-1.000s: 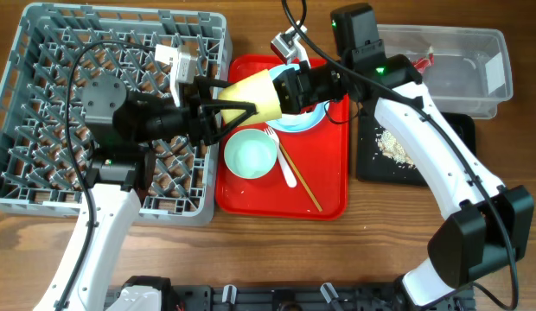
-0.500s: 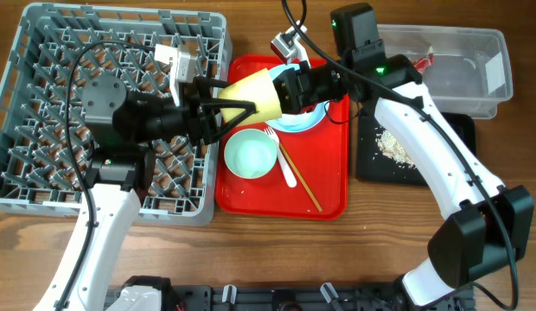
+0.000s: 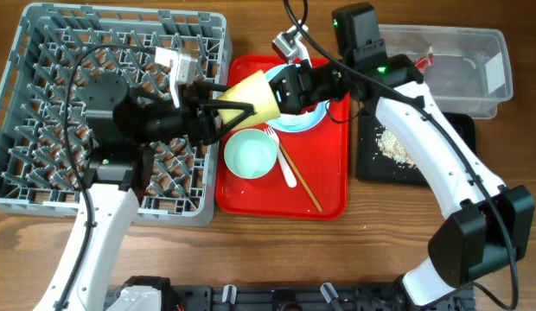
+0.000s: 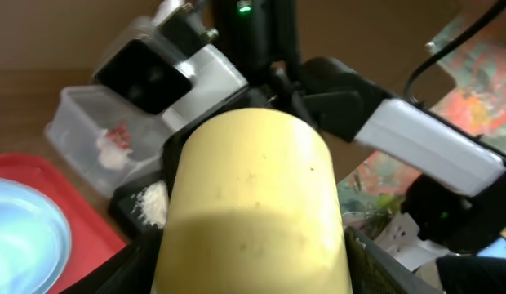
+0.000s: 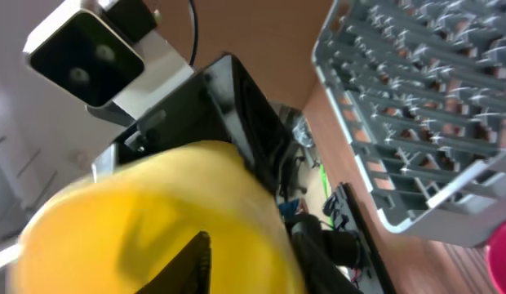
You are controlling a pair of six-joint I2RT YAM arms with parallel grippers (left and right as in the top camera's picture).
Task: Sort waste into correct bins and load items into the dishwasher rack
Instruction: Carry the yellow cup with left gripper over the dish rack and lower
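The small yellow cup (image 3: 252,93) hangs on its side above the left edge of the red tray, between both grippers. My right gripper (image 3: 283,90) is opening at its wide rim, one finger inside the cup (image 5: 155,229). My left gripper (image 3: 233,97) straddles its narrow end, a finger pressed on each side of the cup (image 4: 253,196). The grey dishwasher rack (image 3: 43,186) lies at the left. The pale green bowl (image 3: 251,154), white fork (image 3: 285,164) and chopsticks (image 3: 301,183) lie on the tray. The pale blue-white bowl (image 3: 313,117) is partly hidden. Food scraps (image 3: 389,142) lie in the black tray (image 3: 454,130). The wrapper (image 3: 422,60) lies in the clear tub (image 3: 475,39).
The red serving tray (image 3: 333,186) sits between the rack and the bins. My right arm reaches over the tray's far end and the black tray. The rack's pegged floor shows in the right wrist view (image 5: 416,90).
Both grippers and the yellow cup have shifted very slightly left and toward the far side. Nothing else has moved.
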